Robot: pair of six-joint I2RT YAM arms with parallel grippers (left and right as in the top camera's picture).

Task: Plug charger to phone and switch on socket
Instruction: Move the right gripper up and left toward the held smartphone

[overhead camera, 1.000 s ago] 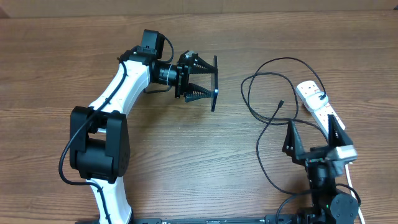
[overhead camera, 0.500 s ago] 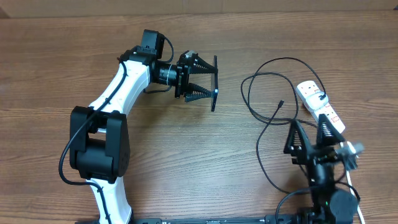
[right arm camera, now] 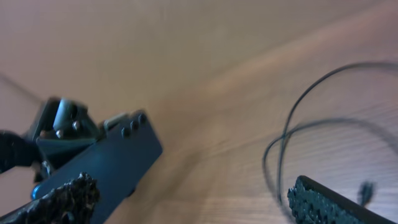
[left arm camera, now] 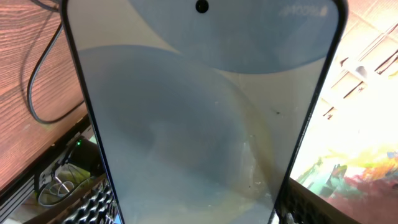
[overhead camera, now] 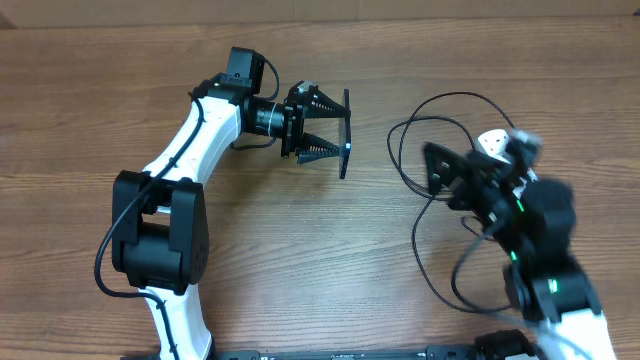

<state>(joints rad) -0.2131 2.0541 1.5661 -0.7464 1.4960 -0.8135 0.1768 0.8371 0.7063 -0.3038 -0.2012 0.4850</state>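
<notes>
Phone [overhead camera: 344, 166] aloft near the middle of the table [overhead camera: 300, 270], clamped edge-on in the left gripper [overhead camera: 340, 128]; the left wrist view shows us its pale blue screen filling the frame, the pads [left arm camera: 96, 208] pressed against its black edges. Well apart to the right, the charger [overhead camera: 415, 235] sprawls in loose black loops on the wood. Over those loops the right gripper [overhead camera: 455, 178] shows blurred; its own camera has the fingers [right arm camera: 323, 202] spread wide with nothing between them, and a small dark speck that may be the connector tip [right arm camera: 367, 190] just beside one of them. Behind the right arm only one end of the white socket [overhead camera: 490, 142] is visible. We judge the hazards to be three. A finger could catch a loop rather than the tip and drag the cable. The arm, so near the socket, could nudge it or hide its switches. The phone, held only by its edges in mid-air, could twist or slip when a plug is pushed in. We cannot tell where its port lies.
</notes>
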